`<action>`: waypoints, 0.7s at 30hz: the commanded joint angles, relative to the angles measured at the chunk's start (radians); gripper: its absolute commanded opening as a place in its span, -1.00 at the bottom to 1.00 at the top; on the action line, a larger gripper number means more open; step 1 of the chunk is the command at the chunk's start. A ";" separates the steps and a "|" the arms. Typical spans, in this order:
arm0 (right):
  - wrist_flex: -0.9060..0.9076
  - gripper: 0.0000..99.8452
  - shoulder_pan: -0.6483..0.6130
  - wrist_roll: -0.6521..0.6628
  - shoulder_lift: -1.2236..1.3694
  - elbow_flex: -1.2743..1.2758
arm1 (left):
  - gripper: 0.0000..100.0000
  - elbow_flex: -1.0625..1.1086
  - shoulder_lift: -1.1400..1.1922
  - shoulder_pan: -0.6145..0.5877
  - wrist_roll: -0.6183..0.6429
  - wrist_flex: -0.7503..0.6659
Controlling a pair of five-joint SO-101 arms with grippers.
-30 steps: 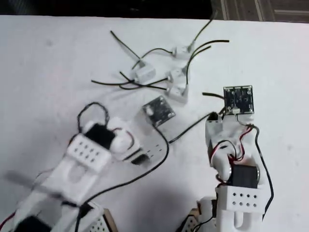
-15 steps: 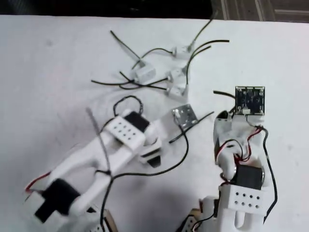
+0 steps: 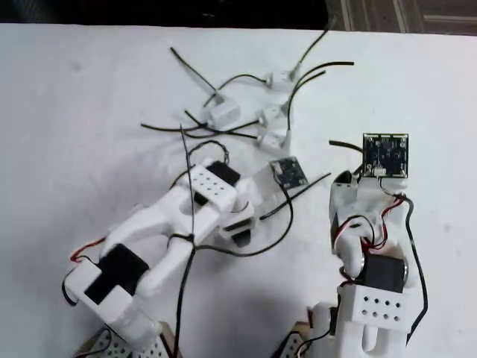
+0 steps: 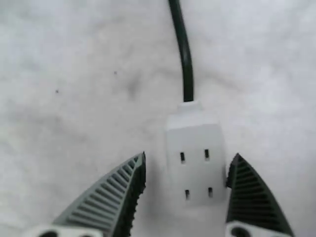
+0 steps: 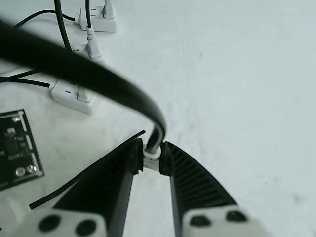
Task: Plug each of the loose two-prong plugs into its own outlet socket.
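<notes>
Bracketing outlet socket with spread left pincer, pinching plug in right pincer; next: clamp socket, bring prongs square to slots

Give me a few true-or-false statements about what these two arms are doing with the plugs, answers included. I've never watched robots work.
1. The left gripper is open, with a white outlet socket between its fingers. True.
2. That socket already has a plug in it. False: all four of its slots are bare.
3. The right gripper is empty. False: it is shut on a small white plug with a black cord.
4. More white pieces with dark cords lie farther back on the table. True.
</notes>
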 commanded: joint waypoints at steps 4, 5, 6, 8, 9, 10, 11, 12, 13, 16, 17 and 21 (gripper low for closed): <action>-0.015 -0.96 0.015 0.000 -0.016 -0.006 | -0.69 0.020 -0.004 0.019 -0.153 0.000; -0.015 -0.96 0.015 0.000 -0.016 -0.006 | -0.69 0.020 -0.004 0.019 -0.169 0.002; -0.015 -0.96 0.015 0.000 -0.016 -0.006 | -0.69 0.020 -0.004 0.019 -0.190 0.008; -0.015 -0.96 0.015 0.000 -0.016 -0.006 | -0.70 0.020 -0.004 0.019 -0.236 0.023; -0.015 -0.96 0.015 0.000 -0.016 -0.006 | -0.73 0.020 -0.004 0.019 -0.261 0.028; -0.015 -0.96 0.015 0.000 -0.016 -0.006 | -0.78 0.020 -0.004 0.019 -0.290 0.026; -0.015 -0.96 0.015 0.000 -0.016 -0.006 | -0.82 0.020 -0.004 0.018 -0.327 0.023; -0.015 -0.96 0.015 0.000 -0.016 -0.006 | -0.87 0.020 -0.004 0.018 -0.376 0.021; -0.015 -0.96 0.015 0.000 -0.016 -0.006 | -0.91 0.020 -0.004 0.018 -0.437 0.021; -0.015 -0.96 0.015 0.000 -0.016 -0.006 | -0.95 0.020 -0.004 0.010 -0.678 0.026; -0.015 -0.96 0.015 0.000 -0.016 -0.006 | -0.95 0.020 -0.004 0.007 -0.749 0.026; -0.015 -0.96 0.015 0.000 -0.016 -0.006 | -0.95 0.020 -0.004 -0.007 -0.924 -0.008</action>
